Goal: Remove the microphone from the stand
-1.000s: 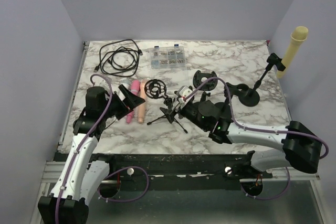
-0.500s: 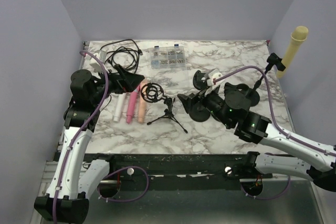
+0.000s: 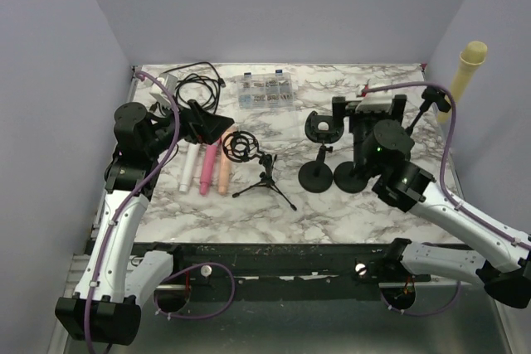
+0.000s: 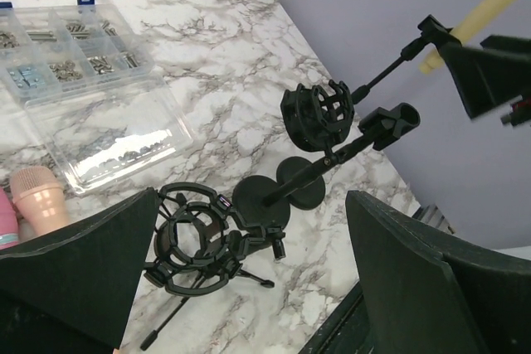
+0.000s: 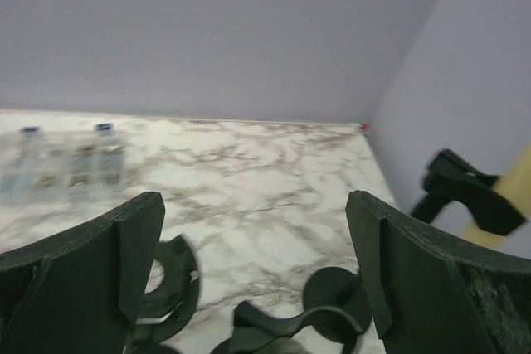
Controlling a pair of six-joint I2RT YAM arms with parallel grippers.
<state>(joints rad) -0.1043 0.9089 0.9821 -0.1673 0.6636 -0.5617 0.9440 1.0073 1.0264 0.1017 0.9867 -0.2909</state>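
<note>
– Where's the small black tripod stand (image 3: 267, 180)?
– Upright on the marble. Its round black shock mount (image 3: 242, 144) tilts toward the left and is empty.
– And the microphone?
– Three slim ones lie side by side just left of the stand: a peach microphone (image 3: 223, 173) nearest, a pink microphone (image 3: 205, 170), then a white microphone (image 3: 187, 168).

Soft, even light lay over the marble worktop (image 3: 332, 213), with only faint shadows and a bright glare on the parts box's clear lid. The overhead and left wrist views were sharp; the right wrist view was blurred throughout.
</note>
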